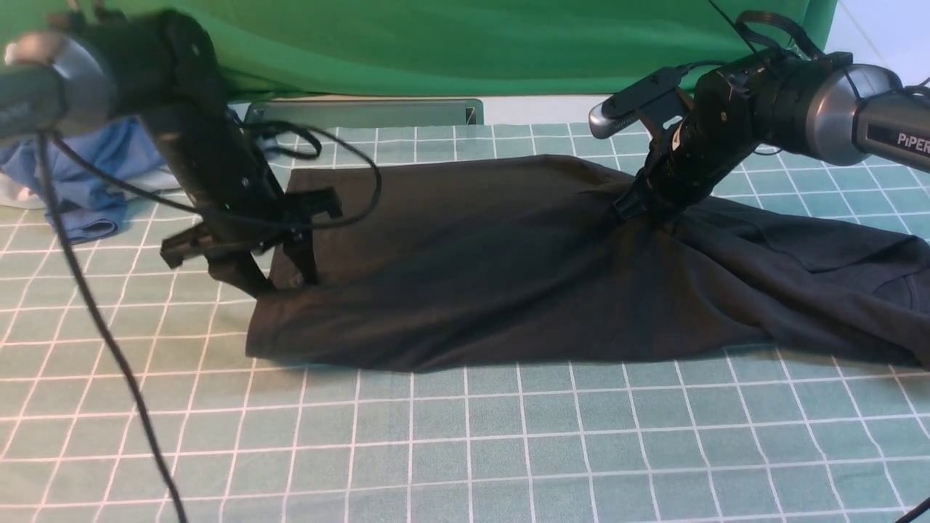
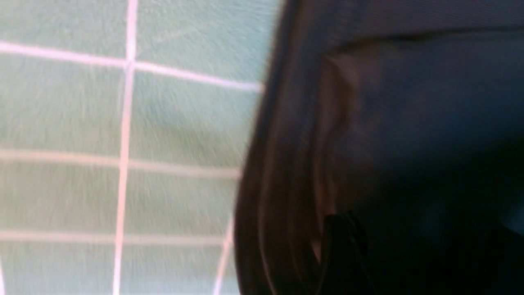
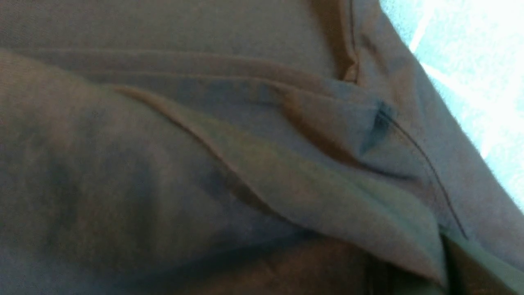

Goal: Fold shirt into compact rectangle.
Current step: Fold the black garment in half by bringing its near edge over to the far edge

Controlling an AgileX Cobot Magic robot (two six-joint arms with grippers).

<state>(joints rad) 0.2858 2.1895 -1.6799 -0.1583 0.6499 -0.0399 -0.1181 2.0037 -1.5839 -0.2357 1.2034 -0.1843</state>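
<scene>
From where I stood, the step in hand looked like setting down a fold on the shirt [image 1: 494, 269]. It lay stretched out as a long dark band across the checked desk [image 1: 508, 450], flat on the left and rumpled at its right end. To do it well, I'd have kept the far edge low and taut, lined the layers up before letting go, and lifted straight off. That soft knit looked like it would drag along with any sideways pull. The left gripper [image 1: 275, 270] stood at the shirt's left end with its jaws apart, fingers down by the hem, and I couldn't spot any cloth caught between them. The right gripper [image 1: 633, 207] was nipped narrow on the shirt's far edge, with the cloth puckered up into a little tent at its tips.
</scene>
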